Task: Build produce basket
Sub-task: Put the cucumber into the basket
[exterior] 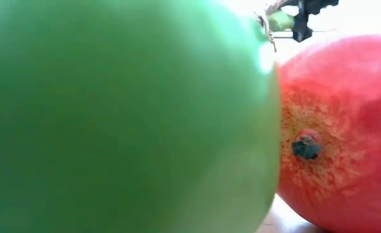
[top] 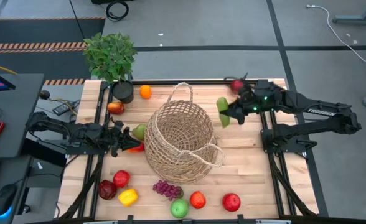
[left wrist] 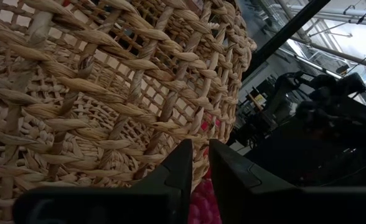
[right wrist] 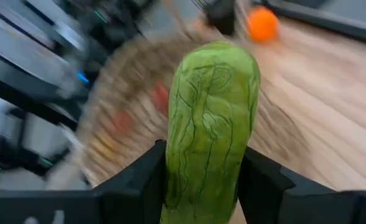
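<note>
Two dark jointed arms, green wrist light, possibly white lettering

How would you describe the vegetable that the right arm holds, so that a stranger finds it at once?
Start at the large wicker basket in the middle of the table. Just past its rim on the right side, the right tool is shut on a cucumber. It is the only long green piece; the other produce is rounder and lies on the table.
</note>
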